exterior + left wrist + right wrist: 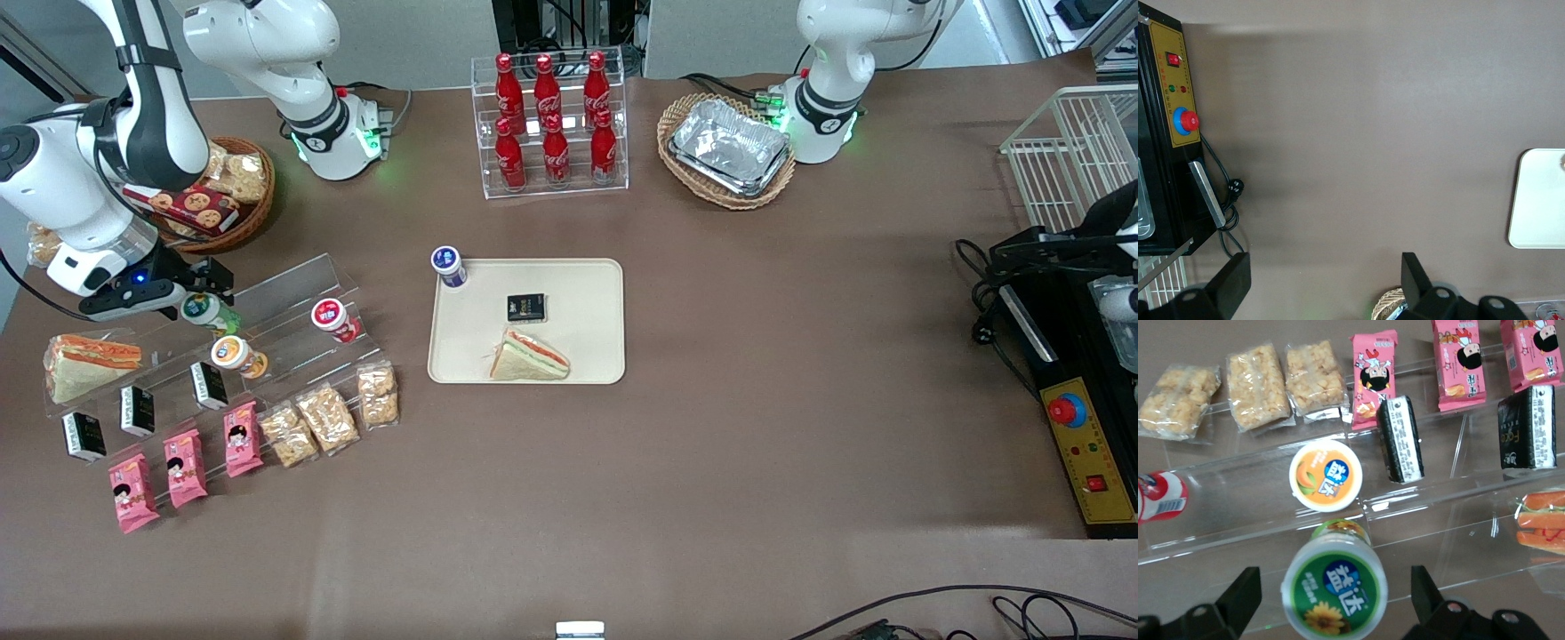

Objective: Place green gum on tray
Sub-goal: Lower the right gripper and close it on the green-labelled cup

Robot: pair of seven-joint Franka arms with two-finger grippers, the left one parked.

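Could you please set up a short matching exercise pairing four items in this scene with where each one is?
Items:
1. green gum
2. blue gum
3. gripper
4. sandwich

Places:
A. on the tray, at the edge nearest the front camera
B. open, one finger on each side of the green gum
C. on the clear shelf, between the fingers
D. on the tray's corner nearest the working arm

Pairs: 1-C, 2-D, 3-B, 4-A

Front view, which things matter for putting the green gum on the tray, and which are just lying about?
Job: green gum on the clear rack, between the open pincer's fingers; tray.

Lying about: blue gum, orange gum, sandwich, cola bottles, foil trays, pink snacks.
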